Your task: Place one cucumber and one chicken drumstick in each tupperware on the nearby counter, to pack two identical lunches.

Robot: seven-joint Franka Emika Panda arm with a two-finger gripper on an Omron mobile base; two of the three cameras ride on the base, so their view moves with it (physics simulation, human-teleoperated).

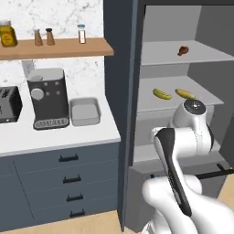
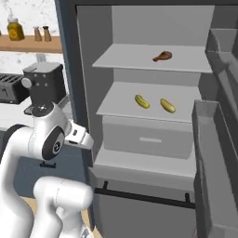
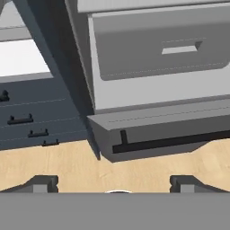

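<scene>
A yellow-green cucumber and a more orange-yellow food lie side by side on the middle shelf of the open fridge, seen also from the right. A brown chicken drumstick point(image 1: 183, 50) point(image 2: 162, 56) rests on the shelf above. One light-grey tupperware point(image 1: 85, 111) sits empty on the white counter, right of the coffee machine point(image 1: 48, 98). My gripper point(image 3: 114, 184) is open with nothing between its fingertips. It hangs low in front of the fridge, facing the lower drawer point(image 3: 179, 49), well below the food.
The fridge door point(image 2: 218, 139) stands open on the right with its bins. A toaster point(image 1: 9, 104) stands left of the coffee machine. Jars and shakers line a wooden shelf point(image 1: 59, 47). Dark counter drawers point(image 1: 68, 178) run below, above a wooden floor point(image 3: 67, 161).
</scene>
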